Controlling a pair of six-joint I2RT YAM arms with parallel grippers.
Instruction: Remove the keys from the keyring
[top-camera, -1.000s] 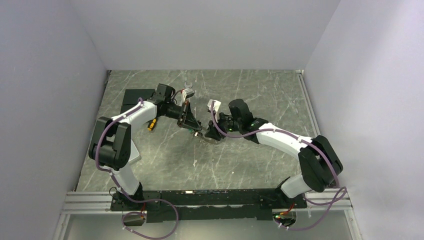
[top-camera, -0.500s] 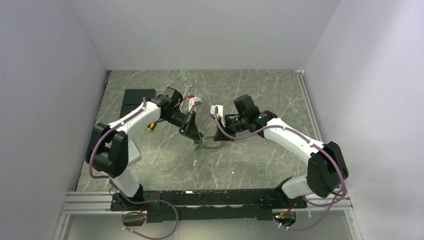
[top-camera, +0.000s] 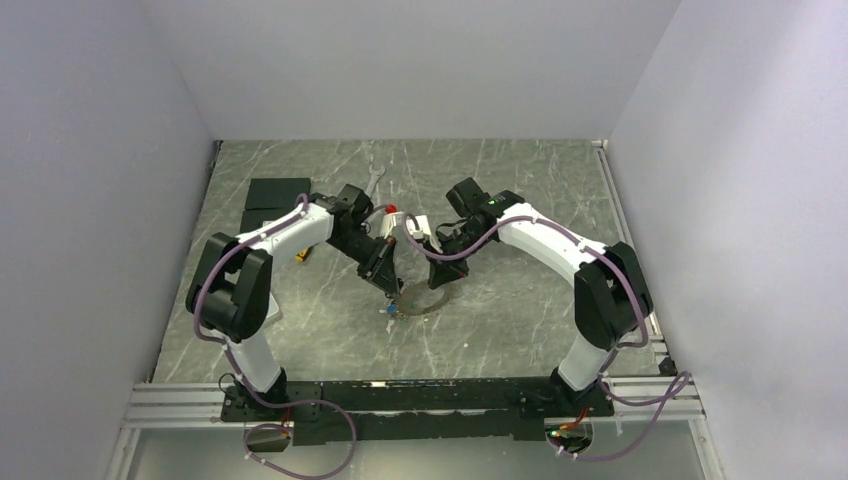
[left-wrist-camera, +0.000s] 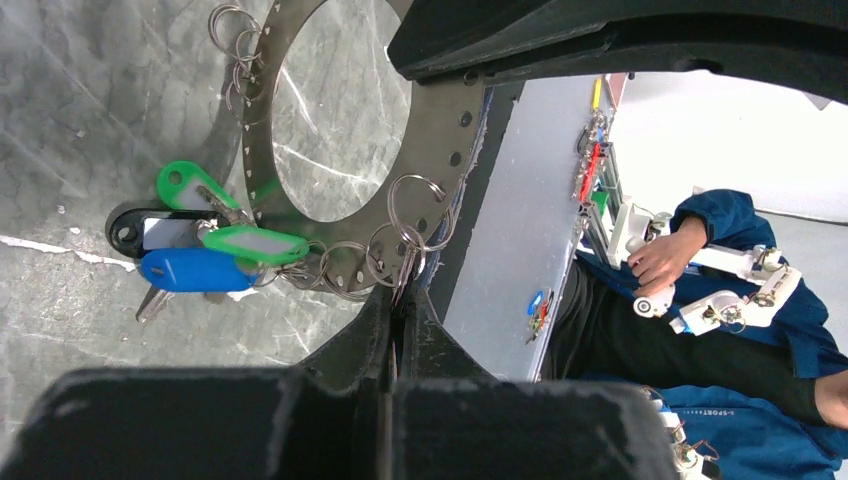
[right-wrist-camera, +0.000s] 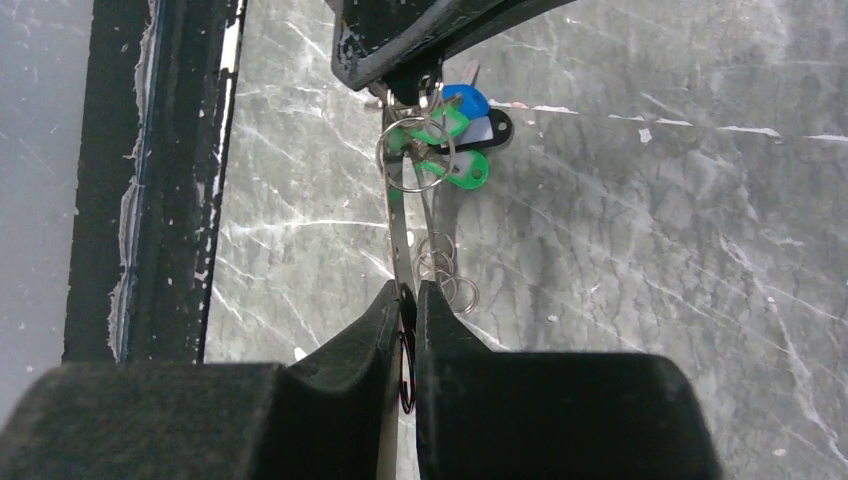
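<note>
The keyring (left-wrist-camera: 445, 140) is held tilted at the centre of the top view, gripped from both sides. The left jaws are pressed together on a small split ring by its rim, bottom centre of the left wrist view, just beside the keys (left-wrist-camera: 195, 270). The right jaws pinch the opposite rim. I cannot tell whether the hoop touches the bench (top-camera: 520, 310). Procedure, as I judge it: lock the right grip as the anchor, keep the left jaws on the small split ring (left-wrist-camera: 340, 262), then wind it out through its hole without twisting the hoop.
</note>
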